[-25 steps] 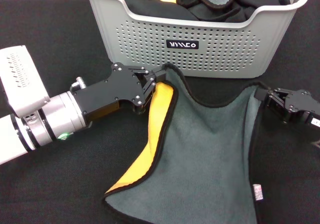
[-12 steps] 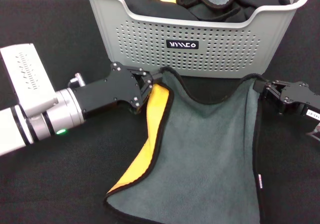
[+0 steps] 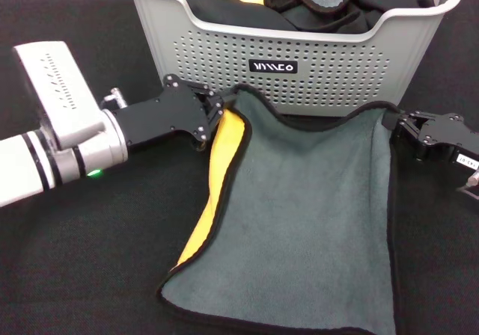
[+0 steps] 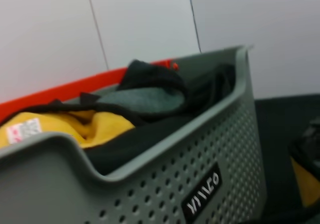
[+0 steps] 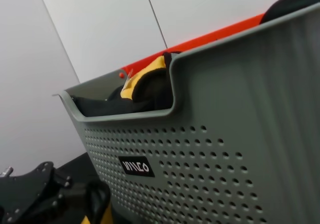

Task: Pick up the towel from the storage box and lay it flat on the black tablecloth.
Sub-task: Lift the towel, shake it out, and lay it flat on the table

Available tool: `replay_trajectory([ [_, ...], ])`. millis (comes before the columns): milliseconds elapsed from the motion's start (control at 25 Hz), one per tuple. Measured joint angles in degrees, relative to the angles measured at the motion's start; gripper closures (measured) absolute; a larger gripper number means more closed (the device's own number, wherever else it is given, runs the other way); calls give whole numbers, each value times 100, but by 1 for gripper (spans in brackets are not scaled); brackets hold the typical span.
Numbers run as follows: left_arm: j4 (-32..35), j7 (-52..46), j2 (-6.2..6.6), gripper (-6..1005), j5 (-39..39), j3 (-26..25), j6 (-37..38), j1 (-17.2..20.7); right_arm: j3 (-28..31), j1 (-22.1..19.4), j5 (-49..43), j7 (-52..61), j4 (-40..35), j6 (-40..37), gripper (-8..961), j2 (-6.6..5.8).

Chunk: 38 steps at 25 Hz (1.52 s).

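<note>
Black tablecloth: we see it covering the whole tabletop, under everything else.
Towel: we see it spread grey side up on the black tablecloth in front of the storage box, its far edge stretched between our two grippers and sagging slightly in the middle; the left edge is folded over, showing a yellow-orange strip; the near edge lies on the cloth.
Storage box: it stands at the far side, label facing us, filled with other crumpled cloths, black, grey and yellow-orange.
Left gripper: low just in front of the box's left part, our fingers are clamped on the towel's far left corner.
Right gripper: near the box's right end, our fingers are pinched on the towel's far right corner.
</note>
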Motion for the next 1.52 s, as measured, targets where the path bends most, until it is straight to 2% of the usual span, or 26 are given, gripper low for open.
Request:
replay_trajectory([
  [160,230,-4,-15,984,235,-8,-301,33,10,15,-14,-3,-13,-15,938,8],
  [600,718,60,86,983,683,-12,-638,162,20,15,-28,21,-26,-211,937,10],
  [920,1814,368,104,982,1299,-125,-1061,764,22,22,-30,25,-32,-216,937,28],
  [1000,2022,559,47,982,1590,-313,-1068,895,22,22,-27,25,-37,-217,937,32],
  [1240,2259,911,-272,981,2654,-844,-1093,1030,22,24,-27,27,-35,-223,938,35],
  [1520,2336,1462,-393,980,2806,-922,-1137,1083,7,22,-31,27,-27,-227,920,49],
])
